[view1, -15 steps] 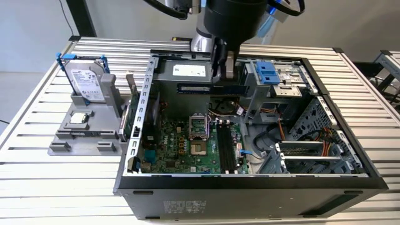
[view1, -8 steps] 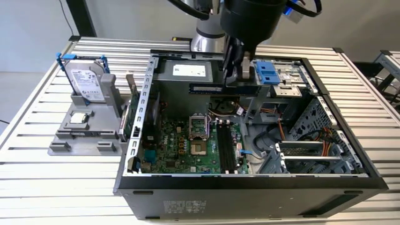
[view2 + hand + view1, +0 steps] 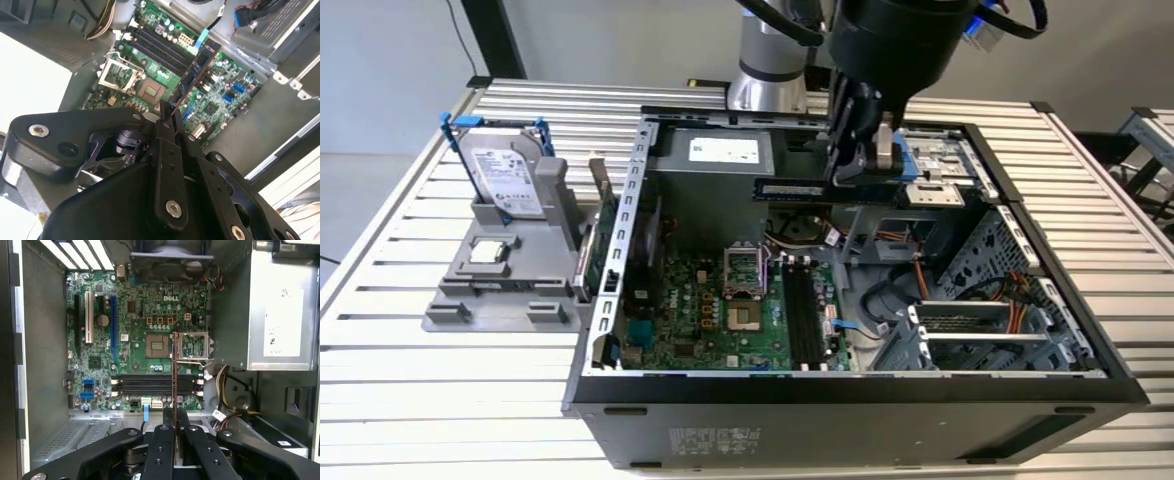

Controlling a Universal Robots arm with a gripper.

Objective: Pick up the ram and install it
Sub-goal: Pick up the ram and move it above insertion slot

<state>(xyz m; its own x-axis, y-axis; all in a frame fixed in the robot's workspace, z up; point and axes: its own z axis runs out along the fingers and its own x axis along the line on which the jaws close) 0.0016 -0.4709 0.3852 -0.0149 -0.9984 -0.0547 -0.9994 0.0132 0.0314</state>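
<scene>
Ram (image 3: 787, 188): not seated, held in the air above the black memory slots (image 3: 803, 315) and clear of them. In the exterior view the stick lies level, its long edge crosswise to the slots' run, past their far end and close to the power supply (image 3: 720, 170)

Only the first wrist view shows the ram edge-on. In the first wrist view it is a thin brown strip (image 3: 175, 370) whose line crosses the slots (image 3: 155, 385) at right angles. In the second wrist view it (image 3: 197, 70) slants across the slots (image 3: 160, 45), near one end of them

Gripper (image 3: 843, 175): claw pressed together on one end of the ram, pinching its flat faces. One fingertip (image 3: 168, 416) sits each side of the strip, and the rest of the stick juts free over the slots

CPU socket (image 3: 159, 346): just beside the slots, on the same green motherboard (image 3: 100, 360)

Computer case (image 3: 854, 388): lying open, slots on its floor

Hard drive (image 3: 500, 172) in its blue frame: upright on a grey holder (image 3: 500, 285), outside the case, well apart from the slots toward the exterior view's left
</scene>
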